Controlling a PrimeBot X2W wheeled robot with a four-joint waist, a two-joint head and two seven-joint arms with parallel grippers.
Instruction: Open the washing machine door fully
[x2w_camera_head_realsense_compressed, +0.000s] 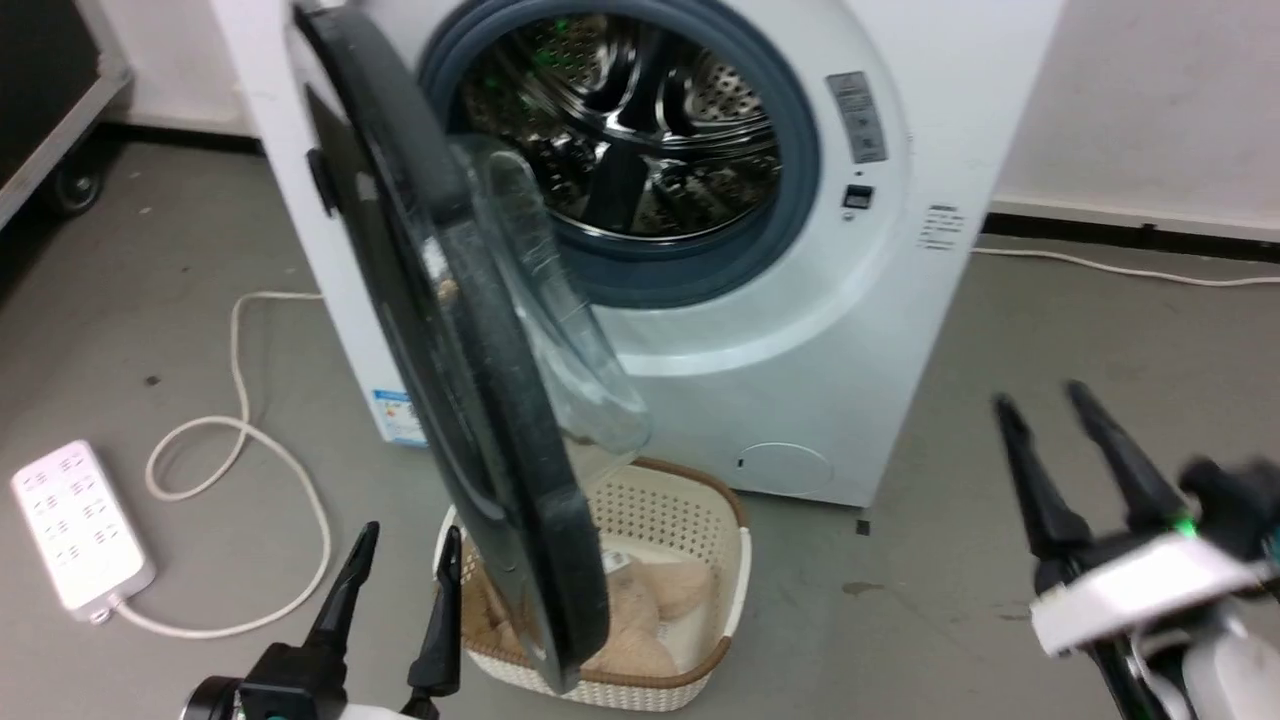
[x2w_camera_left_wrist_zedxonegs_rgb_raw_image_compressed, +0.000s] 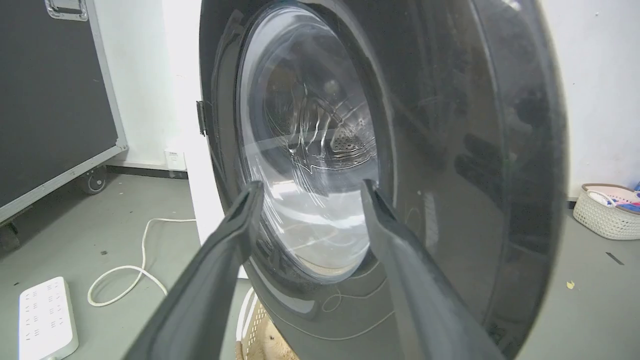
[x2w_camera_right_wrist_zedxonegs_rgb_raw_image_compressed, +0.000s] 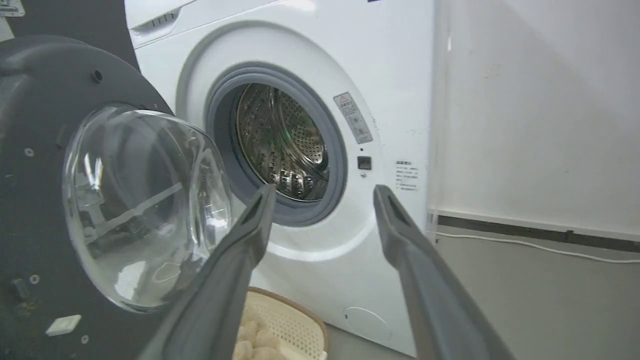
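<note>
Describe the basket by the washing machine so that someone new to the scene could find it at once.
Find the white washing machine, whose black washing machine door stands swung out. On the grey floor just under that door's lower edge sits the basket. Unlike the flat white power strip to its left, it is cream, lattice-walled, brown-rimmed, and holds beige soft lumps.

A basket (x2w_camera_head_realsense_compressed: 700, 480) sat before the washing machine (x2w_camera_head_realsense_compressed: 850, 330), under the washing machine door (x2w_camera_head_realsense_compressed: 450, 380), a power strip (x2w_camera_head_realsense_compressed: 80, 525) farther left.
</note>
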